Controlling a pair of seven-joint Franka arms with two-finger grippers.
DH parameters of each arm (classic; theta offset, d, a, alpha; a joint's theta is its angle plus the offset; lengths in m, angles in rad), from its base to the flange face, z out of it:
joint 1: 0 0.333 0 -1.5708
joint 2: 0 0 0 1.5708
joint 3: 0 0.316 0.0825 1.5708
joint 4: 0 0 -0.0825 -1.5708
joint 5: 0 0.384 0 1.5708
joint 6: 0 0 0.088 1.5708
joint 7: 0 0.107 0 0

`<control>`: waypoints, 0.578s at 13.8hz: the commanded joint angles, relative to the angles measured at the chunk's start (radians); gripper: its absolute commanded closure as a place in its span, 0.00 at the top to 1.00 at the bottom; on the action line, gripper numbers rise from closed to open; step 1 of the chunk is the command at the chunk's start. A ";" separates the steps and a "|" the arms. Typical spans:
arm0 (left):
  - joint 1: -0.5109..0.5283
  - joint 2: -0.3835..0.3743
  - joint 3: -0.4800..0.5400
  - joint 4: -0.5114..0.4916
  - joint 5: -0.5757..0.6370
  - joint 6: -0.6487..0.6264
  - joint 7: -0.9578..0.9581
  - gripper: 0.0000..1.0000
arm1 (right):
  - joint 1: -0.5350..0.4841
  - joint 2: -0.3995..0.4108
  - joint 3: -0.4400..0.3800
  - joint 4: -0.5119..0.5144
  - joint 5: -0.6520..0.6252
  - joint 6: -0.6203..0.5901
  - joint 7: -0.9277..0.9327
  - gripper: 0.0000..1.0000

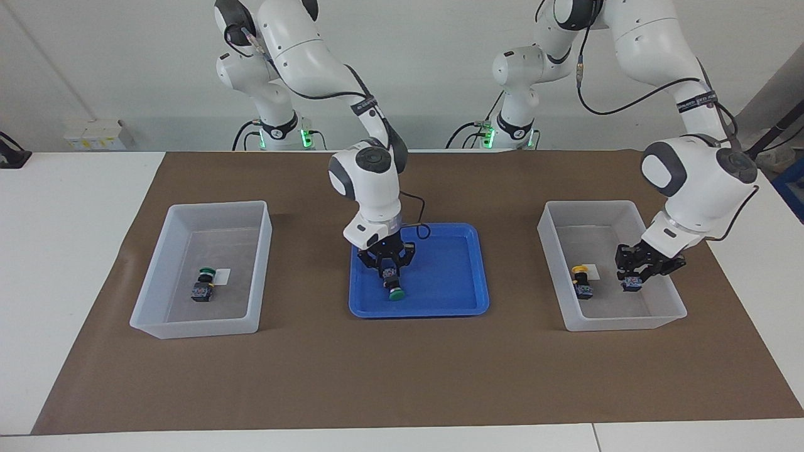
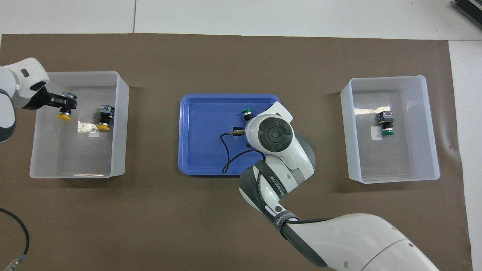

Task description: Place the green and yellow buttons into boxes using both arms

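Note:
My left gripper (image 1: 635, 275) is shut on a yellow button (image 2: 63, 115) and holds it low inside the box (image 1: 612, 204) at the left arm's end. A second yellow button (image 1: 582, 281) lies in that box beside a white label. My right gripper (image 1: 387, 269) is down over a green button (image 1: 394, 290) that lies in the blue tray (image 1: 452, 276); in the overhead view the wrist hides the gripper and only the button's green cap (image 2: 247, 112) shows. Another green button (image 1: 204, 284) lies in the box (image 1: 217, 205) at the right arm's end.
The tray sits mid-table between the two boxes on a brown mat (image 1: 402, 364). A black cable (image 2: 226, 150) loops from the right wrist over the tray. White table shows around the mat.

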 commanded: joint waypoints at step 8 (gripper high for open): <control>-0.011 -0.017 0.005 0.135 0.045 -0.204 0.010 0.81 | -0.244 -0.329 0.000 -0.044 0.015 -0.312 -0.091 0.00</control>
